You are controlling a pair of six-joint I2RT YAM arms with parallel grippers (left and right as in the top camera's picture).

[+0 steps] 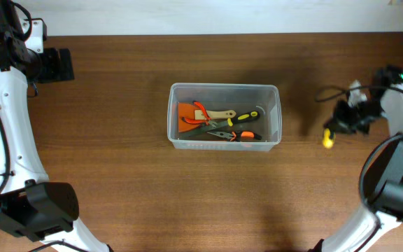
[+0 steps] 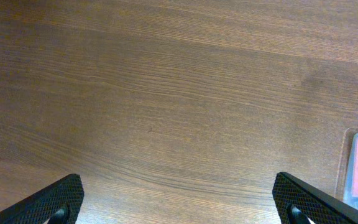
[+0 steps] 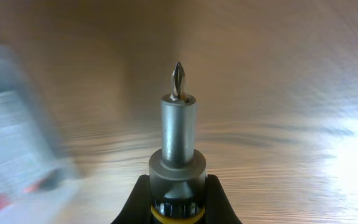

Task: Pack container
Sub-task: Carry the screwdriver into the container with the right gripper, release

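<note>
the right gripper (image 3: 178, 210) is clamped on a screwdriver (image 3: 178, 134), its phillips tip out ahead, held near the right short end of the container (image 1: 222, 86). the container lies leftward of those jaws with its long axis running toward them and several hand tools (image 1: 219, 122) inside, so the right arm is much the nearer. the left gripper (image 1: 58, 64) sits well beyond the container's far-left corner, jaws wide apart and empty. no brand or writing is readable.
</note>
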